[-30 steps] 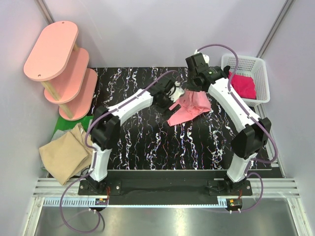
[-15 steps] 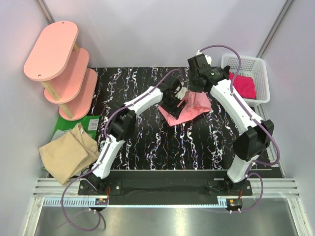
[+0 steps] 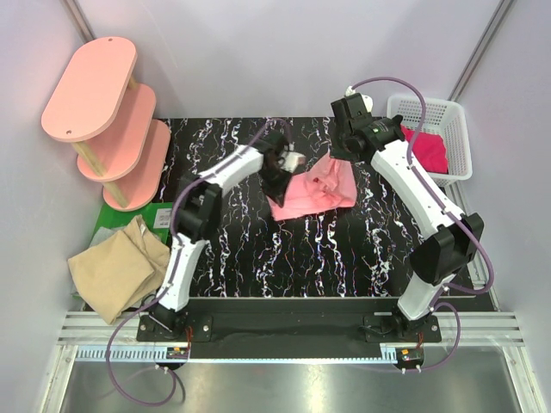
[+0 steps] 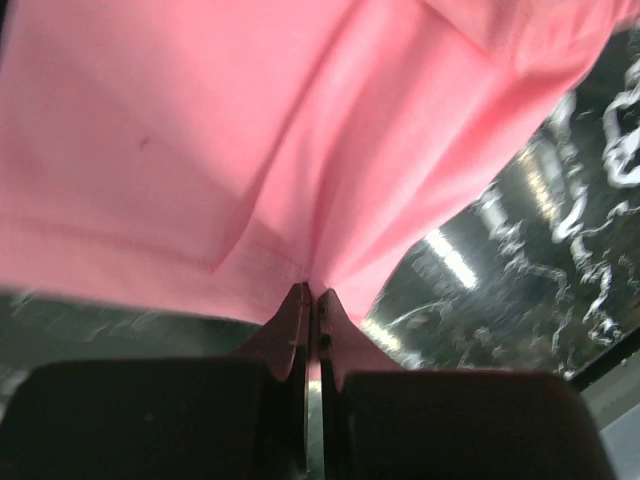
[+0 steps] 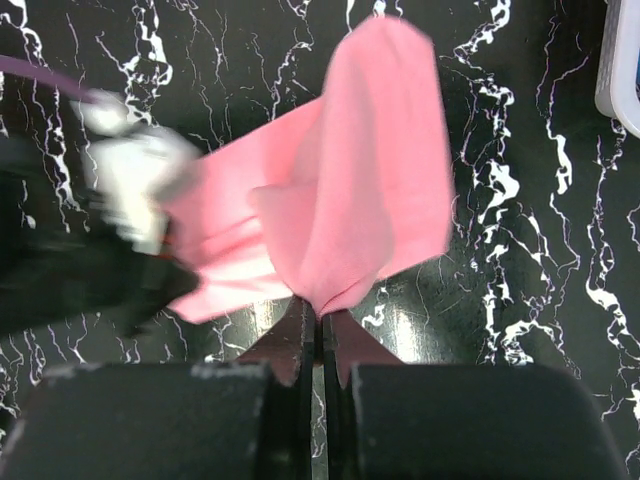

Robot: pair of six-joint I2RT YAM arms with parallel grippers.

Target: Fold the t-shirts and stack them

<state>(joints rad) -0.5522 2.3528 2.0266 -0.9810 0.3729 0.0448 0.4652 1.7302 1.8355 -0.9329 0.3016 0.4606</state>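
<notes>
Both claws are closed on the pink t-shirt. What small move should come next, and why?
Probably move the two claws slowly apart to pull the cloth flat. The left claw and the right claw each pinch an edge of the salmon-pink t-shirt, and it is bunched and creased between them, so it cannot yet be folded neatly.

Robotics lab test cell. Plain panel walls (image 3: 258, 52) enclose a black marbled table (image 3: 258, 258). The left arm (image 3: 176, 275) and right arm (image 3: 405, 172) are bolted at its near edge beside a metal rail (image 3: 95, 329). Purple cabling (image 3: 383, 79) is exposed.
</notes>
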